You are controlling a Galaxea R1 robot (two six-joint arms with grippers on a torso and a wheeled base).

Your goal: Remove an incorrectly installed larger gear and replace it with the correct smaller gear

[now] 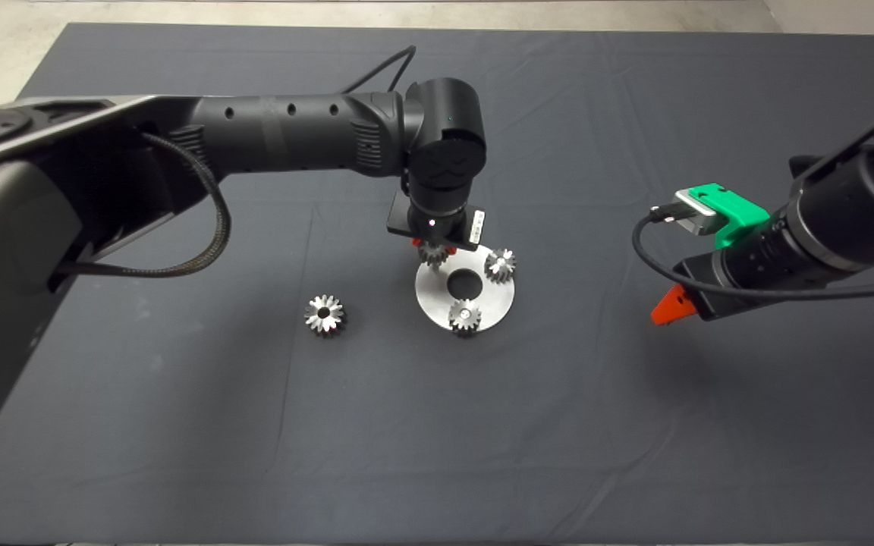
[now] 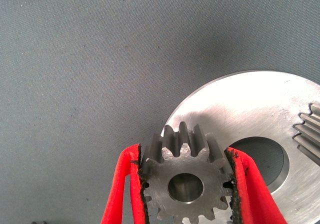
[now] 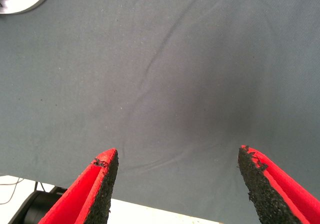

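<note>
Black left arm reaches over the plate (image 1: 431, 303), its hand (image 2: 186, 194) pinching a gear (image 2: 186, 181); right hand (image 3: 177, 184) spread.

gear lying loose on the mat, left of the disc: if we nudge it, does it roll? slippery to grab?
The loose gear lies flat, hole up, so a nudge would probably slide it, not roll it. It looks like solid metal: likely stiff and heavy for its size. The teeth should give pads grip, as on the gear in the left end effector.

four silver gears: three at one round plate (image 1: 499, 309), one apart; two claws.
</note>
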